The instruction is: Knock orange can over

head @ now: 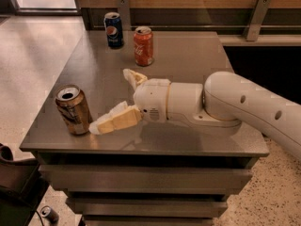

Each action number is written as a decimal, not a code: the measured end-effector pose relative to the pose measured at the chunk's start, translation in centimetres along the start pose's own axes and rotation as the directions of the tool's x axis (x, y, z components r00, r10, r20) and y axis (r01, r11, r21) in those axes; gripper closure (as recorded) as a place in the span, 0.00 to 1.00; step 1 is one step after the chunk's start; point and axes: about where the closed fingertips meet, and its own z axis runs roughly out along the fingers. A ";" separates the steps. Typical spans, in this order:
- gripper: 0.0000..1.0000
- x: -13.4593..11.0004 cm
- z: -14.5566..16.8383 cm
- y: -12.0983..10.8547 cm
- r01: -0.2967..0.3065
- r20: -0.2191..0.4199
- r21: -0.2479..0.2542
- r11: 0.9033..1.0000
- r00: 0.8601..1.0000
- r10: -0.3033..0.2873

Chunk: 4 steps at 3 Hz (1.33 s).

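The orange can [73,110] stands upright near the front left corner of the grey table [188,60]. It has an orange-brown body and a silver top. My gripper [110,100] reaches in from the right on a white arm. Its fingers are spread open. The near finger [113,120] lies low over the table, and its tip is right at the can's lower right side. The far finger [133,77] points toward the back of the table.
A dark blue Pepsi can [114,29] and a red Coca-Cola can [143,46] stand upright at the back of the table. A wooden wall with metal brackets runs behind. A dark object [14,182] sits on the floor at the lower left.
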 end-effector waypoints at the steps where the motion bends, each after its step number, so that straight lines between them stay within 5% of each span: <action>1: 0.00 0.2 1.6 -0.3 0.009 0.017 0.003 1.000 1.000 -0.009; 4: 0.00 0.6 5.3 1.0 0.032 0.081 0.003 0.999 0.996 -0.032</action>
